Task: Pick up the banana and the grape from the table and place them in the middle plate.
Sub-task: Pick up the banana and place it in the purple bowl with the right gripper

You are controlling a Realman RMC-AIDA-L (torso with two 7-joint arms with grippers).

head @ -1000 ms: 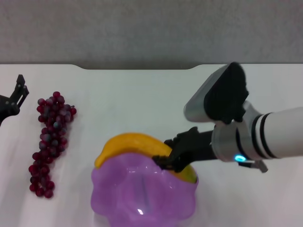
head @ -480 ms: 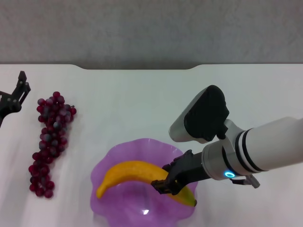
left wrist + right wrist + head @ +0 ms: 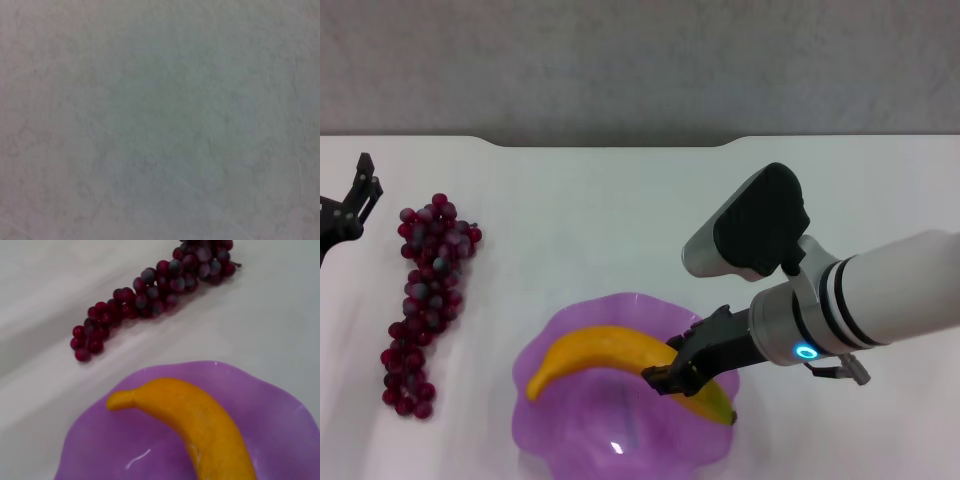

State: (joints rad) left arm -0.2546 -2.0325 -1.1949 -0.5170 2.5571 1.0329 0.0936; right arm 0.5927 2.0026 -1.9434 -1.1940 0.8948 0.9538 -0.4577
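Note:
The yellow-orange banana (image 3: 600, 350) lies across the purple middle plate (image 3: 550, 430), its dark tip toward the right rim. My right gripper (image 3: 670, 376) is shut on the banana near that right end, low over the plate. In the right wrist view the banana (image 3: 200, 425) lies across part of the plate (image 3: 280, 410), with the grape (image 3: 150, 290) beyond it. The grape (image 3: 425, 290), a long dark red bunch, rests on the white table (image 3: 600, 210) left of the plate. My left gripper (image 3: 362, 190) sits open at the far left edge, just left of the grape's top.
The table's notched far edge (image 3: 610, 142) meets a grey wall. Bare tabletop lies behind the plate and to its right under my right arm (image 3: 880, 300). The left wrist view shows only the plain grey wall (image 3: 160, 120).
My right gripper brought the banana from over the plate's far rim down into the plate, then shifted it slightly. The grape and left gripper stayed put.

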